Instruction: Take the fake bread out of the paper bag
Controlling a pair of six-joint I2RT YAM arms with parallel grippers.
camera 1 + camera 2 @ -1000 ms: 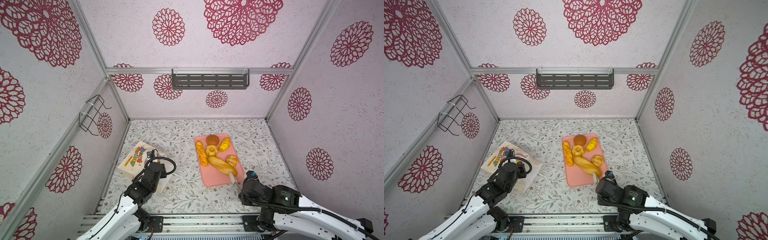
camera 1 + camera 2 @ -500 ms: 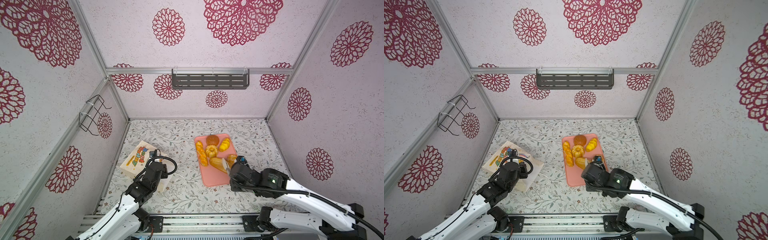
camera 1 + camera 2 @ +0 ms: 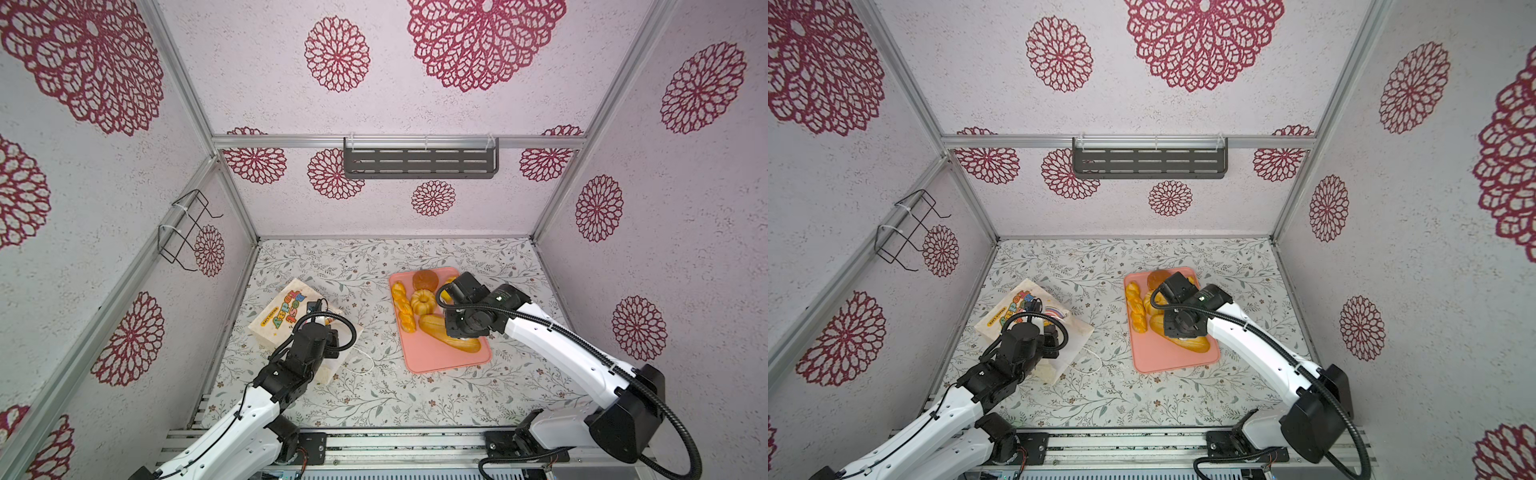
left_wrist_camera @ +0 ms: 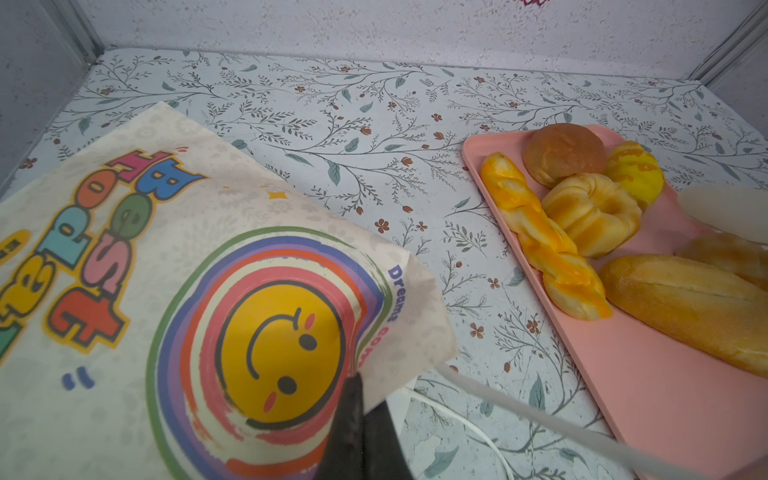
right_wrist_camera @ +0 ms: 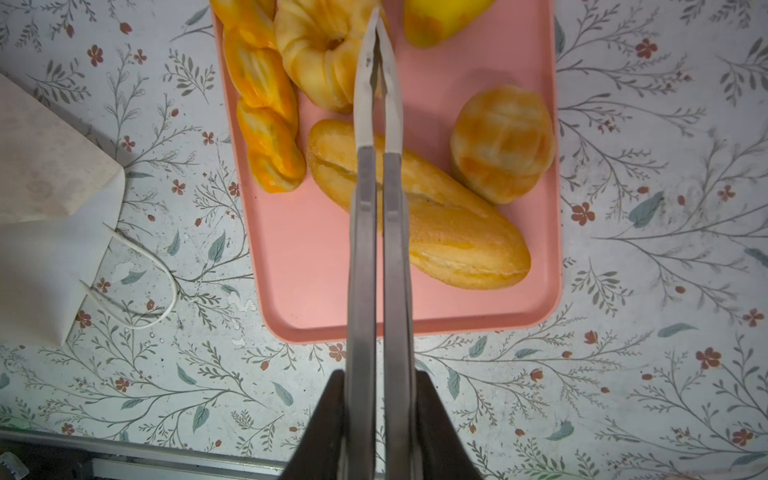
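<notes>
Note the left gripper (image 4: 360, 399) clenched on the paper near the mouth of the paper bag (image 4: 124, 270), which lies on its side by the left edge of the worktop (image 5: 623, 249). Note the right gripper (image 5: 380, 382) clamped on closed, empty tongs (image 5: 362, 249) over the pink tray (image 5: 316, 270) at mid-worktop. Count six pieces of fake bread (image 5: 436, 224) there; cannot tell the bag's contents. Expect torn paper or a snagged cord handle (image 5: 173, 286) under a hard pull. Avoid dropping the tongs onto the ring cake (image 5: 316, 54): risk of bread pushed over the tray's edge.
</notes>
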